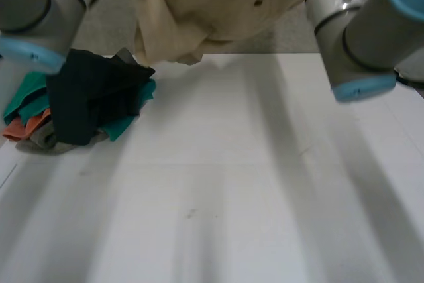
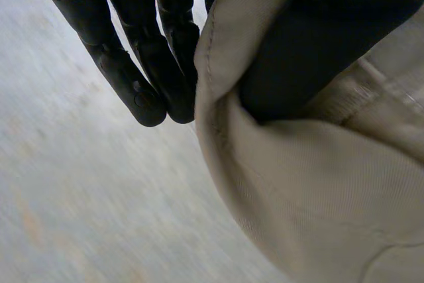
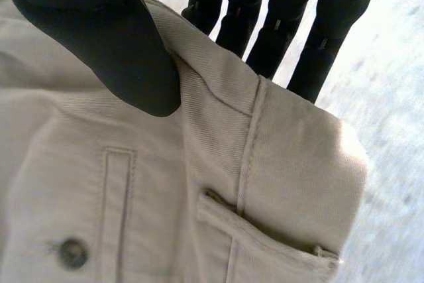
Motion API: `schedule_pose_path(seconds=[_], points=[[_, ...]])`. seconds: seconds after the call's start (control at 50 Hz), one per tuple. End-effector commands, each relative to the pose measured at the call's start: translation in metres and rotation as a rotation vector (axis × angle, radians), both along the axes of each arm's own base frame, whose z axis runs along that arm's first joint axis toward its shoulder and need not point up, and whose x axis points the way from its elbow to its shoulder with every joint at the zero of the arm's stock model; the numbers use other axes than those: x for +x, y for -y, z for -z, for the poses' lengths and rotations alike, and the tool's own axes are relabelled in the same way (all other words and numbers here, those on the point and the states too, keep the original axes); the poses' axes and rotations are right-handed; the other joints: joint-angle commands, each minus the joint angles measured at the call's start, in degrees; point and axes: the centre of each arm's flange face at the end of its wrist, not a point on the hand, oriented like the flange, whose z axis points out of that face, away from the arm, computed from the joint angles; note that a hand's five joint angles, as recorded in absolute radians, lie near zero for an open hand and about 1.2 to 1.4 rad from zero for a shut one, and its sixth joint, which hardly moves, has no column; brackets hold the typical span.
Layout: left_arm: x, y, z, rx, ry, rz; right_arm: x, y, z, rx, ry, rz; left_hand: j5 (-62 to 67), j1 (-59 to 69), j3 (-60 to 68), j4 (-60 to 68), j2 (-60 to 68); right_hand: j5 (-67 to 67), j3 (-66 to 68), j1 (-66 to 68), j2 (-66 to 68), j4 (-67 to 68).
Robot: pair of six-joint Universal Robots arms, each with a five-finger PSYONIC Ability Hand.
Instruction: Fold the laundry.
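A beige pair of trousers [image 1: 212, 4] hangs lifted above the far edge of the white table [image 1: 265, 177], between my two arms. In the left wrist view my left hand [image 2: 146, 64] pinches an edge of the beige cloth [image 2: 318, 197] between thumb and straight fingers. My right hand [image 3: 112, 44] holds the waistband [image 3: 218, 97] the same way, thumb pressed on the cloth with the fingers behind it. A belt loop [image 3: 265, 236] and a button [image 3: 71, 252] sit just below that grip.
A pile of clothes lies at the table's far left: a black garment [image 1: 93, 97] on top of teal [image 1: 26, 97], orange [image 1: 23, 127] and grey [image 1: 43, 140] pieces. My left arm [image 1: 40, 4] and right arm [image 1: 371, 31] reach forward over the table.
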Motion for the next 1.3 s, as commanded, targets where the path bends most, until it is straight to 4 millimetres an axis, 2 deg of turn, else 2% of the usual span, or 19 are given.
schedule_pose_path(seconds=[0.02,0.04,0.08,0.1,0.12,0.18,0.24,0.26,0.34,0.38,0.48,0.56,0.7,0.84,0.92,1.06,1.12,1.18,1.3], points=[[0.01,0.002,0.104,0.281,0.124,0.031,-0.008,-0.018,0.097,0.276,-0.201,0.02,12.32,13.96,11.92,11.61,11.32,12.65,11.95,14.32,12.39,11.48],[0.012,-0.004,0.129,0.355,0.155,0.039,-0.011,-0.022,0.123,0.345,-0.243,0.021,12.32,13.96,11.92,11.61,11.32,12.65,11.95,14.32,12.39,11.48],[0.014,-0.01,0.153,0.42,0.191,0.046,-0.015,-0.025,0.148,0.406,-0.285,0.024,12.32,13.96,11.92,11.61,11.32,12.65,11.95,14.32,12.39,11.48],[0.016,-0.016,0.174,0.476,0.227,0.053,-0.018,-0.029,0.171,0.461,-0.321,0.025,11.67,13.31,11.28,10.96,10.67,12.65,11.95,14.32,12.39,11.48],[0.017,-0.019,0.183,0.498,0.247,0.057,-0.019,-0.03,0.181,0.482,-0.339,0.026,9.33,10.98,8.94,8.62,8.33,12.65,11.95,14.32,12.39,11.48],[0.022,-0.033,0.206,0.563,0.332,0.071,-0.024,-0.033,0.208,0.546,-0.398,0.039,-2.23,-0.59,-2.62,-2.94,-3.23,12.65,11.95,14.32,12.39,11.48],[0.025,-0.045,0.209,0.592,0.394,0.08,-0.027,-0.036,0.217,0.57,-0.433,0.043,-16.87,-15.23,-17.27,-17.58,-17.88,12.65,11.95,14.32,12.39,11.48],[0.028,-0.051,0.205,0.599,0.426,0.082,-0.029,-0.039,0.218,0.583,-0.447,0.043,-26.42,-24.78,-26.82,-27.13,-27.43,12.65,11.95,14.32,12.39,11.48],[0.037,-0.062,0.187,0.611,0.47,0.053,-0.031,-0.045,0.212,0.593,-0.458,0.034,-42.44,-40.8,-42.84,-43.16,-43.45,12.65,11.95,14.32,12.39,11.48],[0.041,-0.065,0.178,0.613,0.474,0.033,-0.031,-0.048,0.208,0.591,-0.454,0.032,-46.02,-44.37,-46.41,-46.73,-47.02,12.65,11.95,14.32,12.39,11.48],[0.061,-0.073,0.15,0.626,0.45,-0.056,-0.034,-0.059,0.201,0.601,-0.471,0.031,-48.89,-47.25,-49.28,-49.6,-49.89,12.65,11.95,14.32,12.39,11.48],[0.07,-0.084,0.139,0.673,0.424,-0.109,-0.037,-0.064,0.194,0.595,-0.468,0.041,-48.89,-47.25,-49.29,-49.6,-49.9,12.65,11.95,14.32,12.39,11.48],[0.077,-0.102,0.135,0.778,0.351,-0.169,-0.043,-0.069,0.174,0.56,-0.441,0.081,-51.58,-49.94,-51.98,-52.29,-52.59,12.65,11.95,14.32,12.39,11.48],[0.069,-0.117,0.136,0.874,0.214,-0.217,-0.042,-0.076,0.159,0.533,-0.423,0.078,-52.75,-51.11,-53.15,-53.46,-53.76,12.65,11.95,14.32,12.39,11.48],[0.056,-0.126,0.15,0.936,0.194,-0.214,-0.044,-0.076,0.152,0.519,-0.411,0.085,-56.79,-55.15,-57.19,-57.5,-57.8,12.65,11.95,14.32,12.39,11.48],[0.029,-0.148,0.201,1.035,0.312,-0.204,-0.046,-0.081,0.134,0.513,-0.353,0.073,-56.63,-54.99,-57.03,-57.34,-57.63,12.65,11.95,14.32,12.39,11.48],[0.02,-0.149,0.216,1.02,0.336,-0.206,-0.044,-0.084,0.124,0.509,-0.316,0.059,-55.46,-53.82,-55.86,-56.17,-56.46,12.65,11.95,14.32,12.39,11.48],[0.014,-0.149,0.229,1.003,0.358,-0.219,-0.04,-0.088,0.113,0.497,-0.281,0.038,-53.11,-51.47,-53.5,-53.82,-54.11,12.65,11.95,14.32,12.39,11.48],[0.006,-0.153,0.236,0.959,0.379,-0.234,-0.032,-0.096,0.094,0.477,-0.237,0.003,-54.1,-52.46,-54.49,-54.81,-55.1,12.65,11.95,14.32,12.39,11.48]])
